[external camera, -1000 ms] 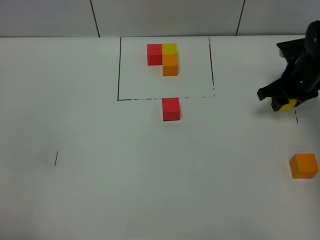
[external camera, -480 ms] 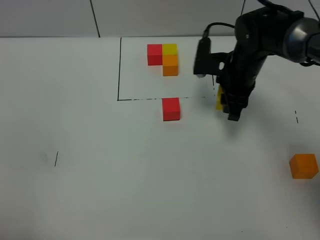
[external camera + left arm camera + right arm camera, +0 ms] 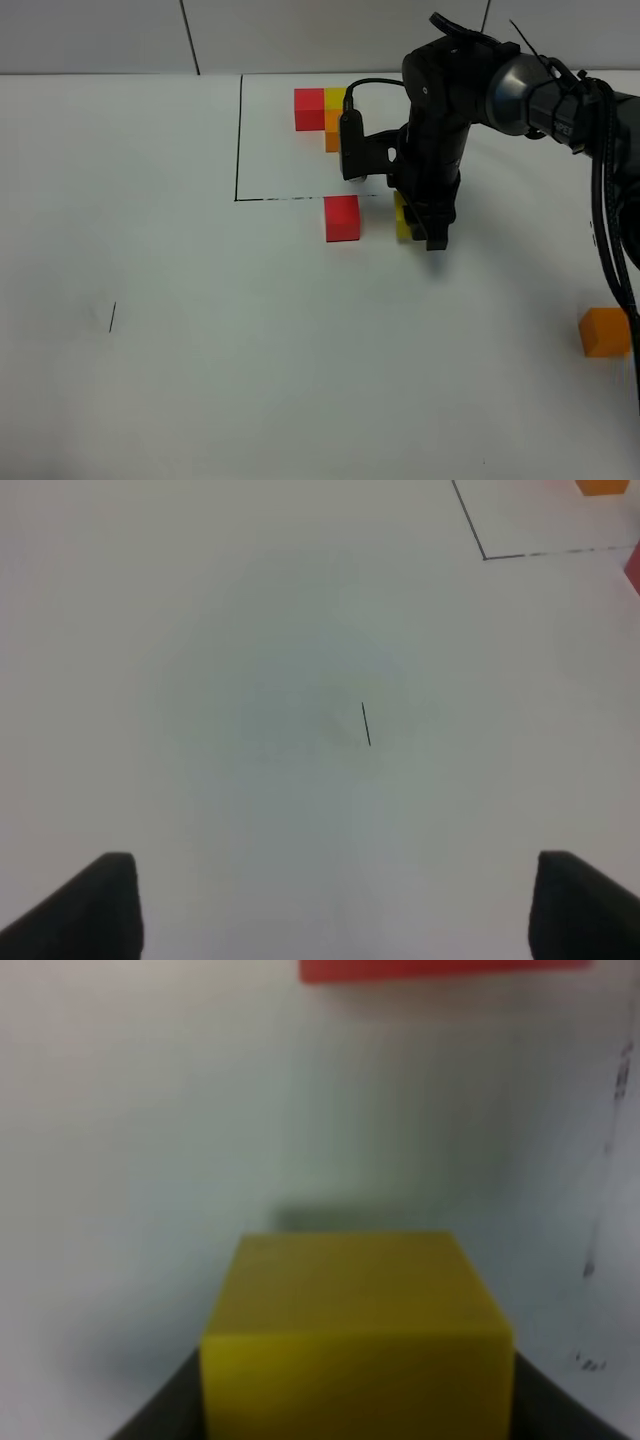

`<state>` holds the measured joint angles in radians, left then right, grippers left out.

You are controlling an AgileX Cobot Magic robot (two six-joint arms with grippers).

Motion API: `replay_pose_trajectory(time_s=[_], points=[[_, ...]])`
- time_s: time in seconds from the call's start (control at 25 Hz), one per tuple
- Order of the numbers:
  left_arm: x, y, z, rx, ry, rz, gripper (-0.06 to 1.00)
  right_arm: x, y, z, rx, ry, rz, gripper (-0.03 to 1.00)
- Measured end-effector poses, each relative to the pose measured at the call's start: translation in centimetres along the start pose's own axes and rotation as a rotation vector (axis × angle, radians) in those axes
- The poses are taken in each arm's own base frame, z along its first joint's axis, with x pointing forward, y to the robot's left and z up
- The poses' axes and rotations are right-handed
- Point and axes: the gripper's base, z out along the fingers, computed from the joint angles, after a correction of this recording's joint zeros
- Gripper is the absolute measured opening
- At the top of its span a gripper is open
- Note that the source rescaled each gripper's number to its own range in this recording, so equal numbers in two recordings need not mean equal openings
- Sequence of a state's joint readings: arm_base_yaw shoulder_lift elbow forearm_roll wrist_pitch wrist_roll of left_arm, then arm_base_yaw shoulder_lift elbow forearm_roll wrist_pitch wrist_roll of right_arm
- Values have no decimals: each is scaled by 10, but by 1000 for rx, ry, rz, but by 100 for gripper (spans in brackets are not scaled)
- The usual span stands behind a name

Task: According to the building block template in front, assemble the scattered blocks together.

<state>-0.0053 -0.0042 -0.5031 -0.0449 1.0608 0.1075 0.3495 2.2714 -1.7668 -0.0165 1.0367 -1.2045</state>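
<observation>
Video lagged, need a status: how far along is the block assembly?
Done: the red cube sits just outside the marked square. In hand: the right gripper holds the yellow cube just right of it, not yet joined. Left: the orange cube, far right, untouched.

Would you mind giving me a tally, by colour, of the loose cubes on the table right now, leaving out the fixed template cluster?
red cube: 1
yellow cube: 1
orange cube: 1
Total: 3
</observation>
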Motion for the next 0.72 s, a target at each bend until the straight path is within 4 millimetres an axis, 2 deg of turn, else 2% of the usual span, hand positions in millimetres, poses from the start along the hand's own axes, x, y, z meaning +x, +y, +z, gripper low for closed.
replay_pose_trajectory(time_s=[0.24, 0.72], points=[[0, 0, 0, 0, 0, 0, 74, -8, -8, 1, 8, -44, 32, 1], [0, 0, 0, 0, 0, 0, 74, -12, -16, 20, -19, -46, 92, 1]])
